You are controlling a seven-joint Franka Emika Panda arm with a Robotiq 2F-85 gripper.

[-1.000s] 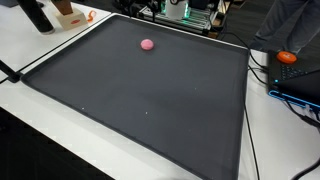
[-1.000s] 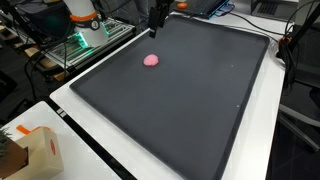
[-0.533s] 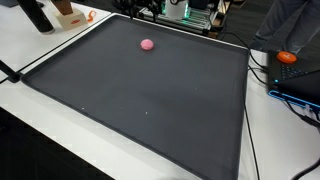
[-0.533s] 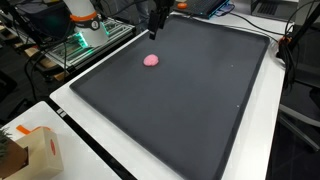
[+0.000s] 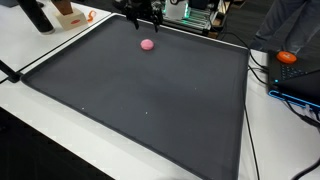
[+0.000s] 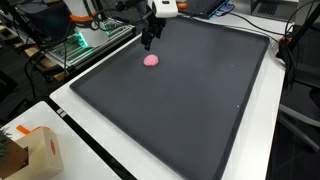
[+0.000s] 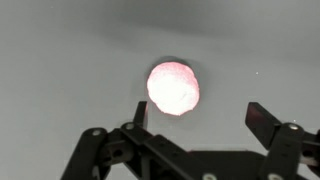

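Wrist view: pink ball [image 7: 173,88] at 11 o'clock of gripper [image 7: 199,112], jaws spread, not touching. Black mat [image 7: 60,60] beneath. Exterior view: cardboard box [image 6: 35,150] off mat's 7 o'clock.

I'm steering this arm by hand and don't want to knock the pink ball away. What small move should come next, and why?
Probably a slight sideways nudge before descending. In the wrist view the pink ball sits off-centre in the open gripper, close to one finger. In an exterior view the gripper hangs above the mat.
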